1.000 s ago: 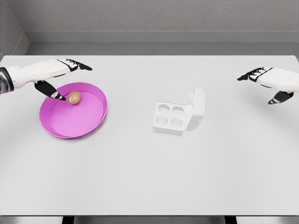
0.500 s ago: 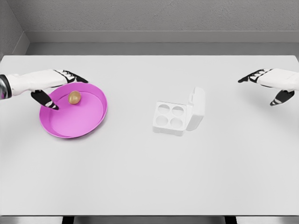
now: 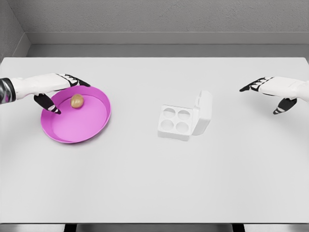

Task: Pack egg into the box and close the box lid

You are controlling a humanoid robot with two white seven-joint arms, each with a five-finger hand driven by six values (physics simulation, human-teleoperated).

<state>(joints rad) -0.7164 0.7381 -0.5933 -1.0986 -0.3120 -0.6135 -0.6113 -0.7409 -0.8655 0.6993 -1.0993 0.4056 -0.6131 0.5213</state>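
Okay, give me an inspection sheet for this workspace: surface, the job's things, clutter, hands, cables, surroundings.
Surface: white table, flat.
Job's things: brown egg lying in the pink plate; white egg box mid-table, lid raised, four cups unfilled.
Clutter: nothing seen.
Hands: left hand over the plate's far-left rim, fingers spread, holding nothing, apart from the egg; right hand at the right edge, open, holding nothing.
Cables: nothing seen.
Surroundings: grey wall behind the table.

One egg (image 3: 77,101), one pink plate (image 3: 91,126), one box (image 3: 184,119), two hands.
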